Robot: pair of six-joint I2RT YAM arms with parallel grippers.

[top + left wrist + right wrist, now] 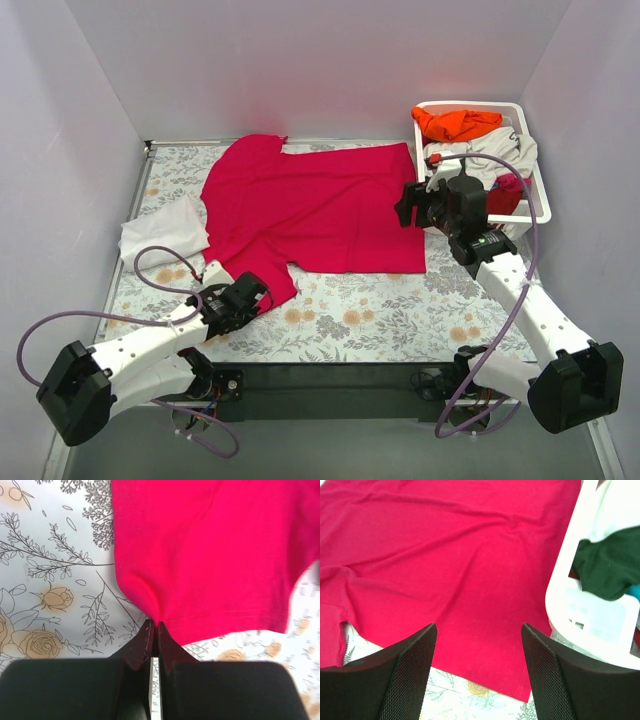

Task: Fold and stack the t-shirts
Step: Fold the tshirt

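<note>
Floral tablecloth [350, 315], white walls [80, 100]; left tool [154, 626] clenched on crimson t-shirt [320, 205] sleeve; right tool [478, 627] released over hem.

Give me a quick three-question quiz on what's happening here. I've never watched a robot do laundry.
1. True or false: the left gripper is shut on the sleeve of the crimson t-shirt.
2. Where does the orange t-shirt lie? A) flat beside the crimson t-shirt; B) in the white basket; C) under the crimson t-shirt.
3. Fill in: the right gripper hangs over the crimson t-shirt with its jaws ____.

Key: 1 true; 2 B; 3 open.
</note>
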